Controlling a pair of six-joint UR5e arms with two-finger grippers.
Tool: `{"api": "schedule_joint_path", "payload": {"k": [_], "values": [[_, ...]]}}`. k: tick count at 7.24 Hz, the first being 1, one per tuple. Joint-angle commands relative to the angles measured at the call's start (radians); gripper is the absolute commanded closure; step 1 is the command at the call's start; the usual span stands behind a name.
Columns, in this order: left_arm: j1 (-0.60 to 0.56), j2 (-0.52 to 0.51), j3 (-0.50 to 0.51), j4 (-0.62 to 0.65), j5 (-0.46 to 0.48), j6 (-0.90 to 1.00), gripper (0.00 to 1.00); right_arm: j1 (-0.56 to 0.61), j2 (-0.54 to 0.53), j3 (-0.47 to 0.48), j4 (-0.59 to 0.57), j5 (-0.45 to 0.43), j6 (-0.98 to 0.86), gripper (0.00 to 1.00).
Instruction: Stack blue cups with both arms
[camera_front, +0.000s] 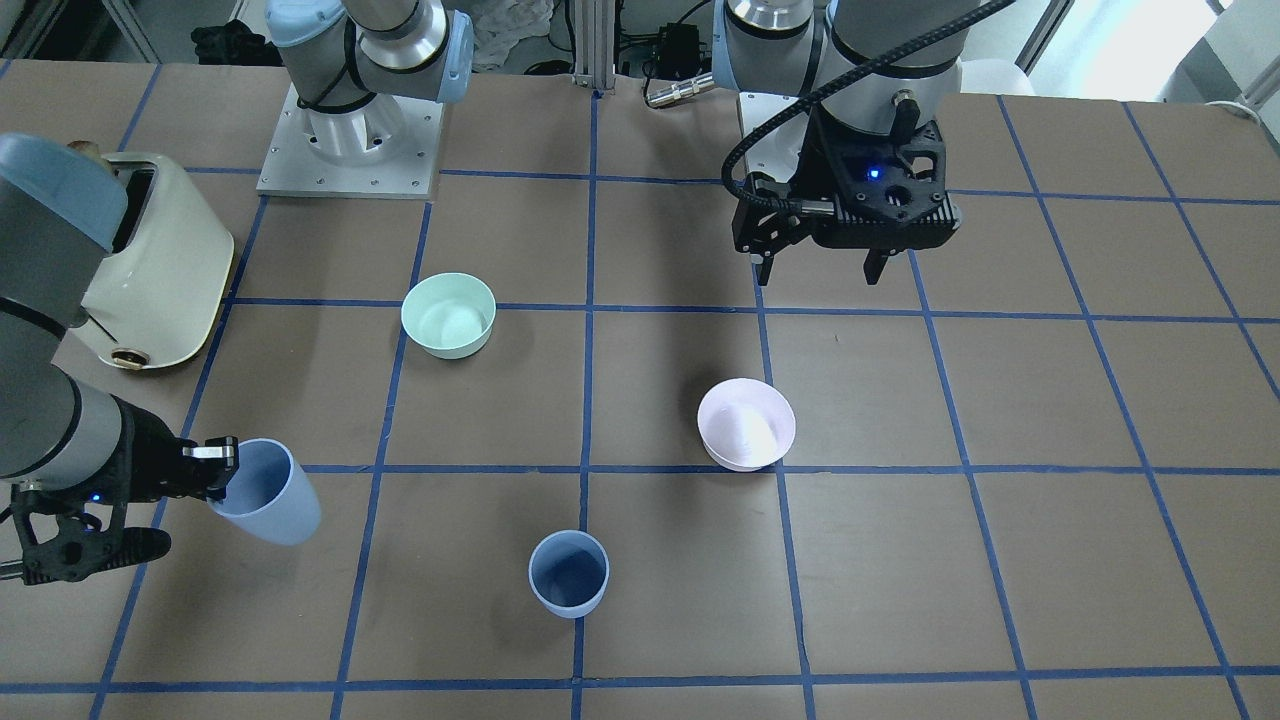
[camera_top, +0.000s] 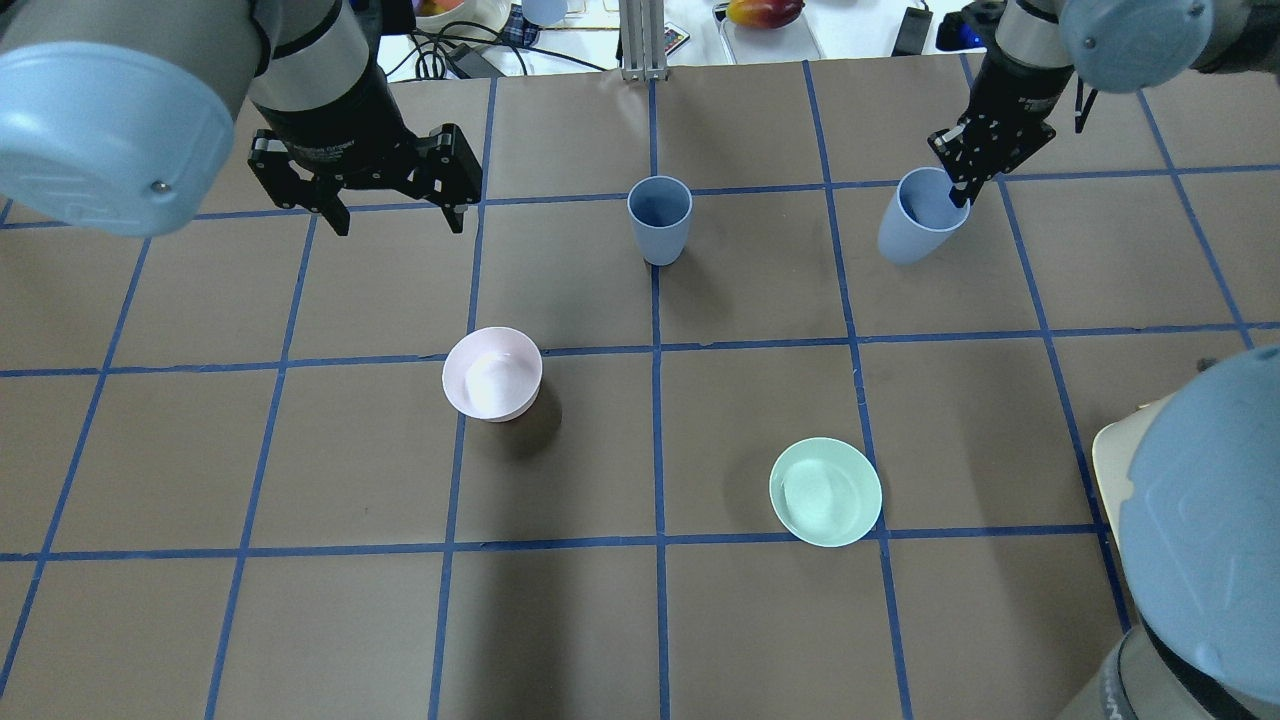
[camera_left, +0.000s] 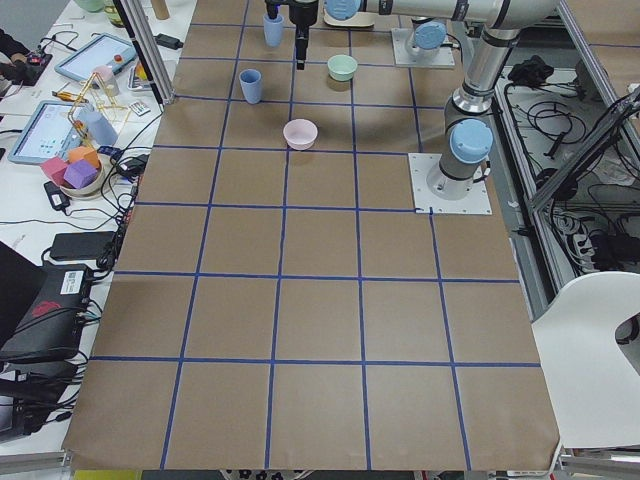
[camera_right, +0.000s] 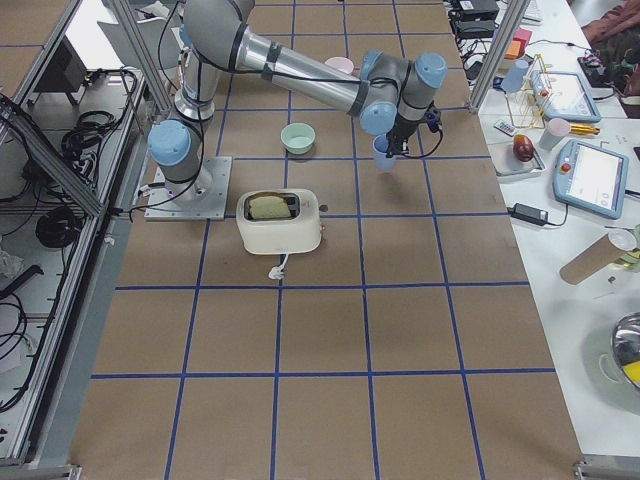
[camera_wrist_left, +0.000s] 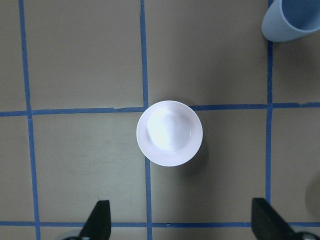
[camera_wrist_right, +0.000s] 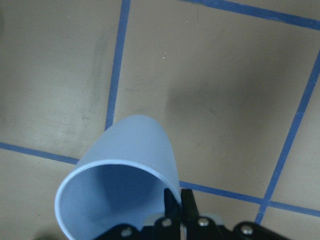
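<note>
One blue cup (camera_top: 659, 220) stands upright on the table's far middle; it also shows in the front view (camera_front: 568, 573) and at the top right corner of the left wrist view (camera_wrist_left: 292, 20). My right gripper (camera_top: 958, 188) is shut on the rim of the second blue cup (camera_top: 915, 218), one finger inside it. That cup hangs tilted above the table in the front view (camera_front: 268, 492) and the right wrist view (camera_wrist_right: 125, 185). My left gripper (camera_top: 398, 222) is open and empty, hovering left of the standing cup and above the pink bowl.
A pale pink bowl (camera_top: 492, 373) sits below the left gripper, also in the left wrist view (camera_wrist_left: 169, 133). A mint-green bowl (camera_top: 825, 491) sits nearer the robot on the right. A cream toaster (camera_front: 165, 265) stands by the right arm's side.
</note>
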Motion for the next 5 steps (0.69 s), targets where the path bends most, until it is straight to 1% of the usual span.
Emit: {"api": "schedule_joint_path", "payload": {"k": [1,2,3,5], "values": [[0.011,-0.002,0.021,-0.024,-0.037,0.005,0.00,0.119,-0.003,-0.160,0.160,0.030,0.231,1.00],[0.010,0.007,0.013,-0.029,-0.036,0.005,0.00,0.163,-0.005,-0.174,0.166,0.082,0.312,1.00],[0.010,0.010,0.004,-0.029,-0.036,0.005,0.00,0.187,-0.003,-0.174,0.168,0.111,0.360,1.00],[0.010,0.027,-0.015,-0.030,-0.034,0.005,0.00,0.268,0.006,-0.174,0.168,0.122,0.506,1.00]]}}
